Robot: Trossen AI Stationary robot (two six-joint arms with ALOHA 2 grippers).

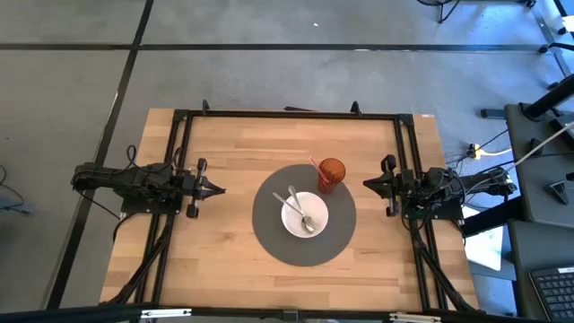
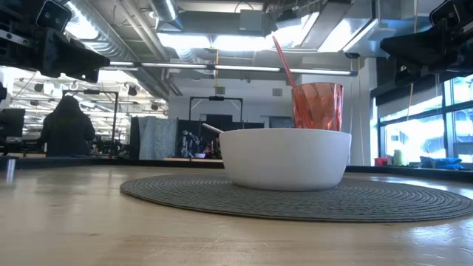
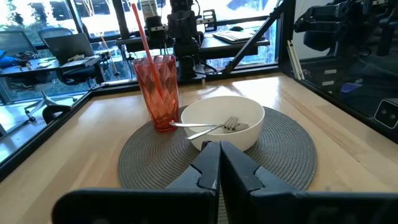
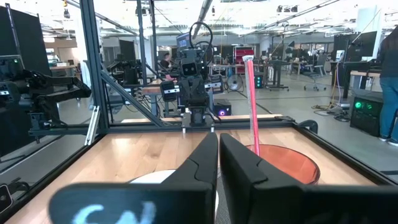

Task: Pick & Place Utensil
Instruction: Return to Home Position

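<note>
Utensils rest in bowl and cup, between two clenched grippers.
The left gripper (image 1: pixel 218 188) is pinched shut over pale wood. On a round woven grey mat (image 1: pixel 267 238), a smooth white bowl (image 1: pixel 317 206) holds the silver fork (image 3: pixel 231 121) and spoon (image 3: pixel 242 127), both mostly hidden at table height. The orange straw (image 2: pixel 283 58) stands in the faceted orange cup (image 1: pixel 331 173). The right gripper (image 1: pixel 366 185) is likewise shut.
</note>
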